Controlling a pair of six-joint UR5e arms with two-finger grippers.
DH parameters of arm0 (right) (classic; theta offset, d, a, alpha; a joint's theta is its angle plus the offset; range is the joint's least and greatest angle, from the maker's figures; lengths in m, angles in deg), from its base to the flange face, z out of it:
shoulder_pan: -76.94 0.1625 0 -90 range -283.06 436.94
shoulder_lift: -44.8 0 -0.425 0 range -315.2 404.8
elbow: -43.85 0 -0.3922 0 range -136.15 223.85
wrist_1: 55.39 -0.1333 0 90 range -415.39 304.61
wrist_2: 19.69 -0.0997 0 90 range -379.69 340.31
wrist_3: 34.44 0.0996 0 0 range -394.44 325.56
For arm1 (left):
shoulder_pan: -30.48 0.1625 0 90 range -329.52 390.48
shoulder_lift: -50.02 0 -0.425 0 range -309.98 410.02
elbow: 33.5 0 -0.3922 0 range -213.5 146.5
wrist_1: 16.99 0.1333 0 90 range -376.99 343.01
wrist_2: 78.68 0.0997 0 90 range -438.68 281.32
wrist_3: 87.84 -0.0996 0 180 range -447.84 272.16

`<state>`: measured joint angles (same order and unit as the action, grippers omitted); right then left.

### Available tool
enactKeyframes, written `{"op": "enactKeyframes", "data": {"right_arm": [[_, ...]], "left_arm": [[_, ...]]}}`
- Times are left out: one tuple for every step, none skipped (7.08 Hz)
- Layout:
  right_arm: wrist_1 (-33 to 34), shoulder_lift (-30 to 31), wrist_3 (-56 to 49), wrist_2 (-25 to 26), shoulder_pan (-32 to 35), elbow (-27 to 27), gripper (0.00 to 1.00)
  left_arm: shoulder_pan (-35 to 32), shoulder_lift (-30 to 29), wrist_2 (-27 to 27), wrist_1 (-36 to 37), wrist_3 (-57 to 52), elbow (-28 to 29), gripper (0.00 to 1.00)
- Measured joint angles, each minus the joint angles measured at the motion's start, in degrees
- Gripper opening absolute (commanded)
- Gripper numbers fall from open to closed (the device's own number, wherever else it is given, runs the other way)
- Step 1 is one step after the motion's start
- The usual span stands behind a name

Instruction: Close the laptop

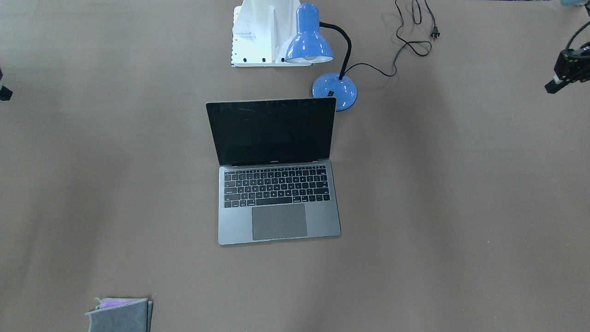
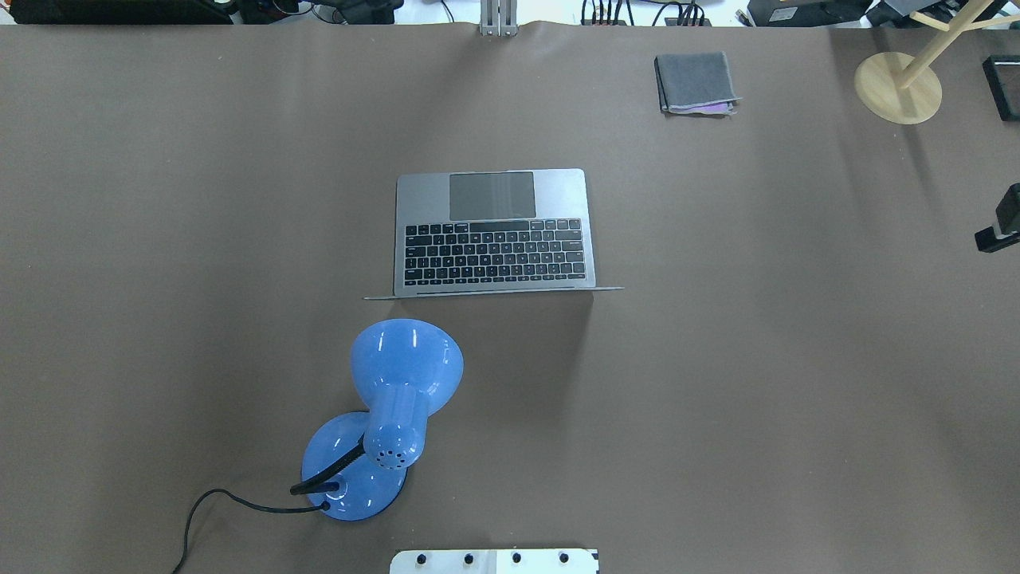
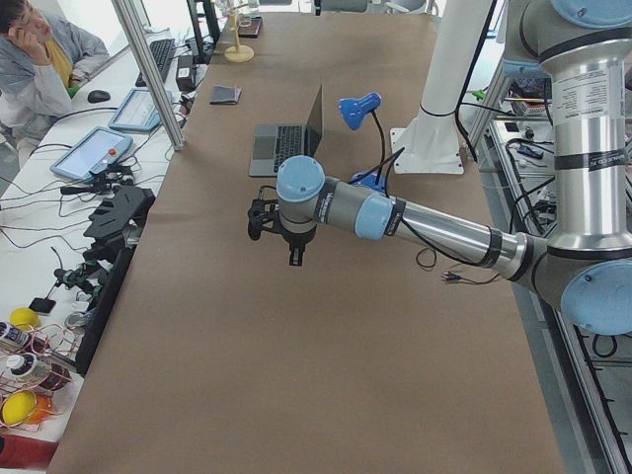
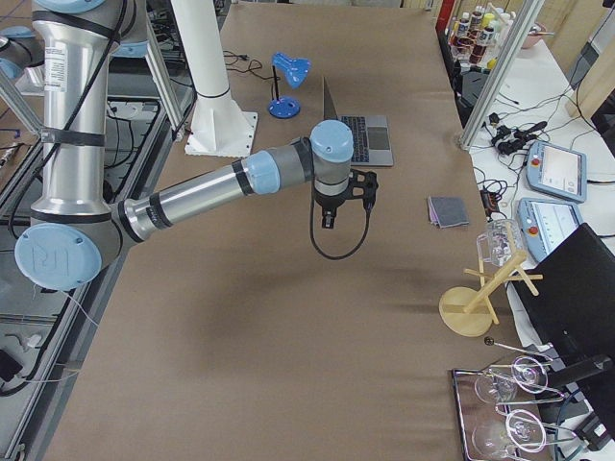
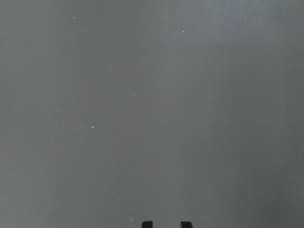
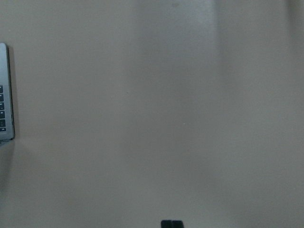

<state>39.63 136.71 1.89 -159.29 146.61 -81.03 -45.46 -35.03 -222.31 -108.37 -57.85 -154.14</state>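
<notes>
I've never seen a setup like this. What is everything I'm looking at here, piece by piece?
table: one, brown, under everything.
laptop: one, space-grey, open, mid-table.
desk lamp: one, blue, behind the laptop's screen; its plug lies loose.
folded cloth: one, grey, near the operators' edge.
wooden stand: one, pale, far corner on the robot's right.
person: one, grey top, seated at a side desk.
post: one, white, at the table's edge.
arms: two, silver with blue joints; left arm, right arm, out over the table.
left hand: one, black, fingers apart, empty.
right hand: one, black, fingers together, empty.

overhead: from behind, looking down | front: opposite, facing back | shared: laptop [image 1: 274,171]
</notes>
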Motion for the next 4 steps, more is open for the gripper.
{"op": "enactKeyframes", "data": {"right_arm": [[0.03,-2.88,6.82,1.72,-4.79,-1.89,0.0],[0.07,-6.78,15.38,4.3,-10.42,-3.27,0.0],[0.12,-11.25,24.19,7.52,-16.85,-4.02,0.0],[0.19,-15.08,31.1,10.42,-22.26,-4.27,0.0]], "left_arm": [[5.42,-3.84,0.3,0.03,10.21,-2.43,0.0],[10.96,-8.15,1.01,0.05,19.68,-3.62,0.0],[17.06,-12.4,3.05,0.07,28.09,-4.09,0.0],[22.53,-16.35,5.94,0.13,34.75,-3.98,0.0]]}}
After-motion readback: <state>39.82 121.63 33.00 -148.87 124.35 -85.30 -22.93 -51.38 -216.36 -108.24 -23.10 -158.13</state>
